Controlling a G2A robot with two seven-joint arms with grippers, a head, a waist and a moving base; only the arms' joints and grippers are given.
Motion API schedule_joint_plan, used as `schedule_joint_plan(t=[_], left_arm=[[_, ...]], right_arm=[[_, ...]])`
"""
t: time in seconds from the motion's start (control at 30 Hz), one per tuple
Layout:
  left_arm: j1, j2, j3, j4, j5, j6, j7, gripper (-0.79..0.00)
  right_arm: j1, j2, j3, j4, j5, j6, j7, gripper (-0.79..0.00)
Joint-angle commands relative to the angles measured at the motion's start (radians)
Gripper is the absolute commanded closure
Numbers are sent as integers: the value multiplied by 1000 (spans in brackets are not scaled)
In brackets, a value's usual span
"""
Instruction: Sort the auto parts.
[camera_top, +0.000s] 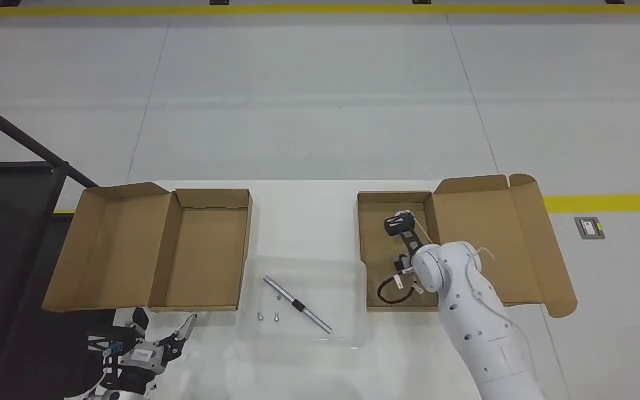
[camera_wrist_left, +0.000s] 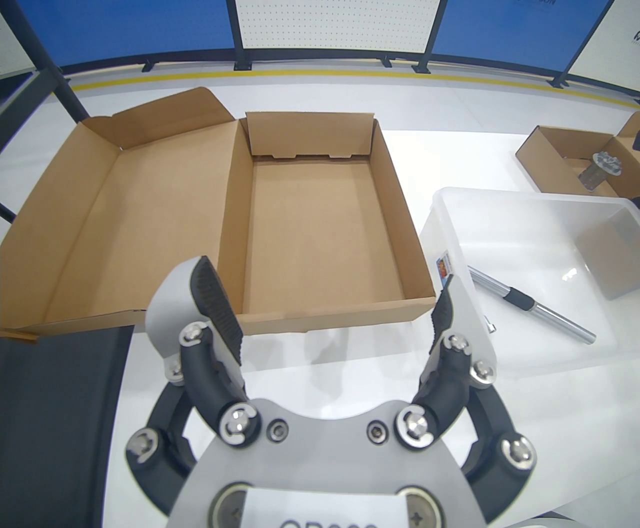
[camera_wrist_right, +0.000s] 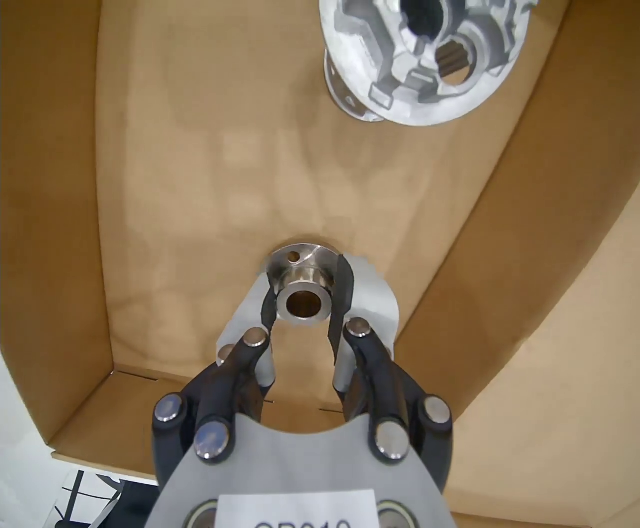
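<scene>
My right gripper (camera_wrist_right: 305, 295) is above the right cardboard box (camera_top: 375, 215), opening over a small shiny flanged bushing (camera_wrist_right: 301, 300) whose flange sits at the box floor. A cast grey hub part (camera_wrist_right: 425, 60) lies farther along the same box. My left gripper (camera_wrist_left: 330, 300) hangs open over the table's near left edge, in front of the left cardboard box (camera_wrist_left: 320, 220), which holds nothing. A clear plastic bin (camera_wrist_left: 530, 270) in the middle holds a metal rod with a black band (camera_wrist_left: 530, 305) and small screws (camera_top: 267, 318).
Both boxes have their lids folded open flat, the left box's lid (camera_top: 105, 245) to the outside left and the right box's lid (camera_top: 500, 240) to the outside right. A black frame (camera_top: 30, 150) stands at the table's left side.
</scene>
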Motion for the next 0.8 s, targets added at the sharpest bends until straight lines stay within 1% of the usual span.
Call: schedule_joint_plan(t=[0.0,0.07,0.23,0.33,0.4,0.43,0.5,0.53,0.57,0.6,0.63,0.67,0.73,0.77], left_arm=[[0,0,0,0,0,0,0,-785],[0,0,0,0,0,0,0,-785],[0,0,0,0,0,0,0,-785],[0,0,0,0,0,0,0,-785],[0,0,0,0,0,0,0,-785],[0,0,0,0,0,0,0,-785],[0,0,0,0,0,0,0,-785],[0,0,0,0,0,0,0,-785],[0,0,0,0,0,0,0,-785],[0,0,0,0,0,0,0,-785],[-1,0,2,1,-6,-7,-4,-785],[-3,1,-2,0,-3,-23,-13,-785],[-7,6,-18,-11,91,-39,14,-785],[-6,7,-21,-19,94,-67,17,-785]], right_arm=[[-29,3,7,-70,14,-19,-9,-409],[-77,7,6,-176,17,-39,-7,-440],[-218,16,-40,-487,2,-117,27,-425],[-287,18,-92,-629,-26,-158,39,-422],[-318,19,-127,-692,-58,-167,35,-465],[-331,19,-141,-718,-66,-171,22,-499],[-361,21,-156,-762,-74,-174,-24,-514],[-377,22,-155,-782,-74,-171,-56,-536],[-396,23,-151,-801,-73,-165,-90,-603],[-417,25,-147,-821,-73,-168,-124,-760],[-440,28,-141,-841,-66,-176,-165,-785],[-464,31,-132,-858,-60,-194,-205,-785],[-517,39,-111,-893,-53,-234,-289,-785],[-545,44,-95,-910,-48,-255,-329,-785]])
